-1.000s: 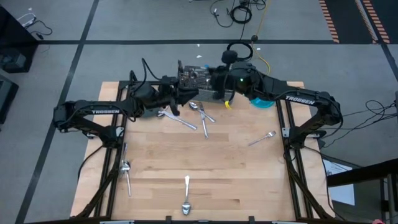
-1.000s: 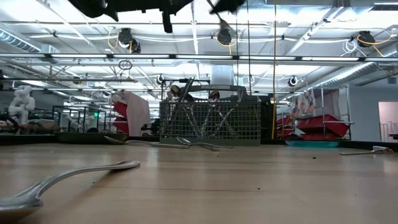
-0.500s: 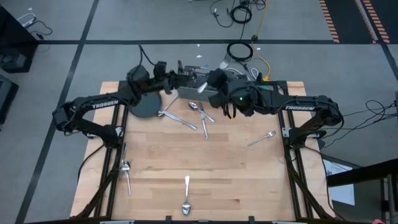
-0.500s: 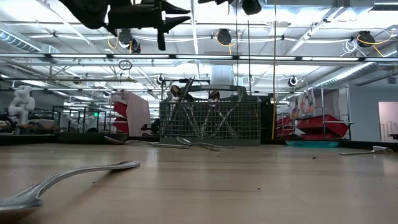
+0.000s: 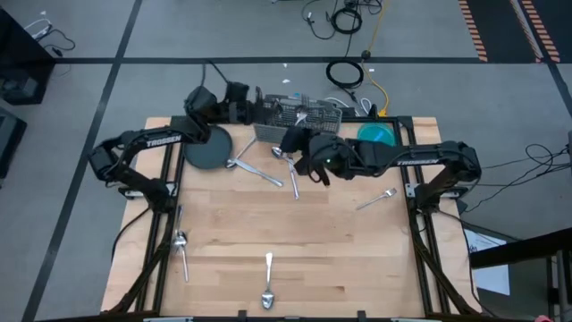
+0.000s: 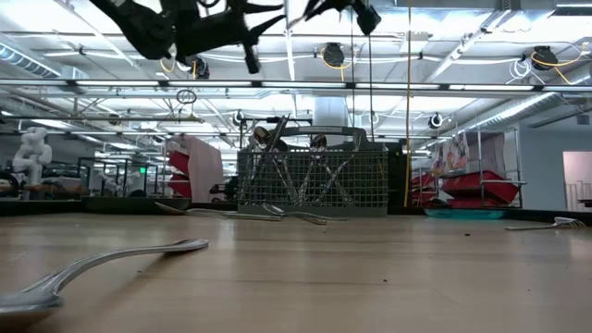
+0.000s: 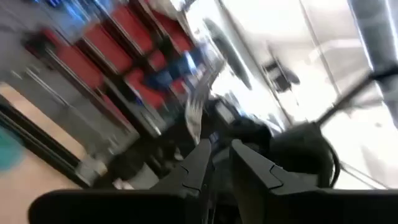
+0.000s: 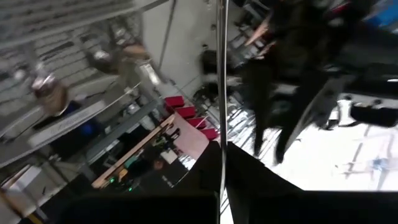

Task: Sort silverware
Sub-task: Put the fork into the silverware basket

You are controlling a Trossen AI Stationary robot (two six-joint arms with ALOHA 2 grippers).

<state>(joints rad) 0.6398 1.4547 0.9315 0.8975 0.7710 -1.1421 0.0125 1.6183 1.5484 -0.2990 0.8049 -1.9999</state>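
Note:
The grey wire-mesh caddy (image 5: pixel 308 112) stands at the table's far edge with several pieces upright in it (image 6: pixel 313 176). My left gripper (image 5: pixel 248 112) hovers high beside the caddy's left end, slightly open and empty. My right gripper (image 5: pixel 288 141) hangs in the air just near of the caddy, shut on a thin silver piece (image 8: pixel 222 87). Loose silverware lies flat on the wood: four pieces (image 5: pixel 288 165) near the caddy, a fork (image 5: pixel 377 199) at the right, a spoon (image 5: pixel 181 243) at the left and a spoon (image 5: pixel 267 284) near the front. My left gripper holds nothing between its two fingers (image 7: pixel 200 163). My right gripper pinches the thin piece between its shut fingers (image 8: pixel 208 162). It shows edge-on as a narrow line (image 8: pixel 222 134) that runs straight out past the fingertips. It is lifted clear of the table and the caddy.
A dark round plate (image 5: pixel 207 150) sits left of the caddy, below my left arm. A teal dish (image 5: pixel 379 134) lies at the far right. The table's middle and near part is bare wood apart from the scattered pieces.
My left gripper has moved a little toward the far edge, beside the caddy's left end, rolling as it went. My right gripper has come from over the caddy toward the near edge and a little down, rolling strongly. The right has stayed shut, the left slightly open.

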